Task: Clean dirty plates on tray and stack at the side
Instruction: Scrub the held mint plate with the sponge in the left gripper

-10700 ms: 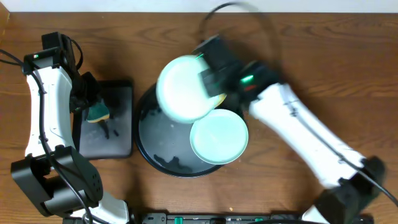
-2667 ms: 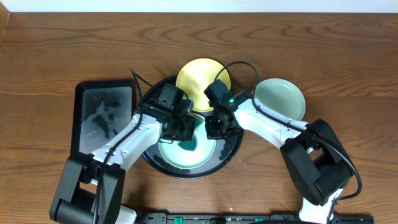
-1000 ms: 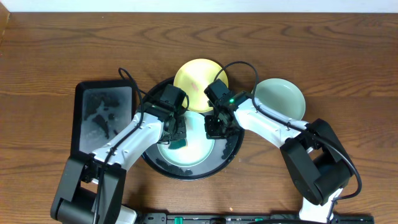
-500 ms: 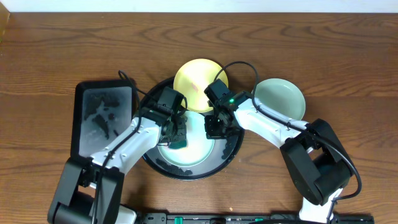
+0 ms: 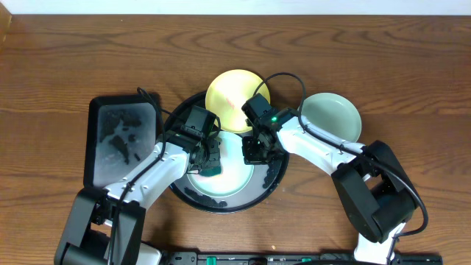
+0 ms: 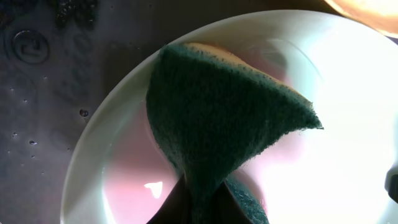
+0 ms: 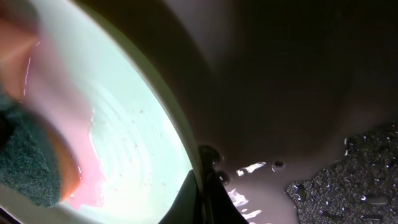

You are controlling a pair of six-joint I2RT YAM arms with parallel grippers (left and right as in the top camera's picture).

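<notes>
Dark wooden bench [image 5: 59, 59] is seen beneath everything. Nearest, inside the wet round tray [image 5: 193, 197], a mint plate [image 5: 228, 180] is gripped at its right rim by the right pincer [image 5: 254, 156], closed narrowly. A green sponge [image 6: 217, 130], clamped in the left pincer [image 5: 210, 163], is pressed into the plate's pinkish film. Further out, a second mint plate [image 5: 331, 118] is set apart on the bench. Farthest, a yellow plate [image 5: 232, 88] is laid across the tray's far rim. If the slippery rim hold were overcome by scrubbing, the gripped plate could be skated into it
</notes>
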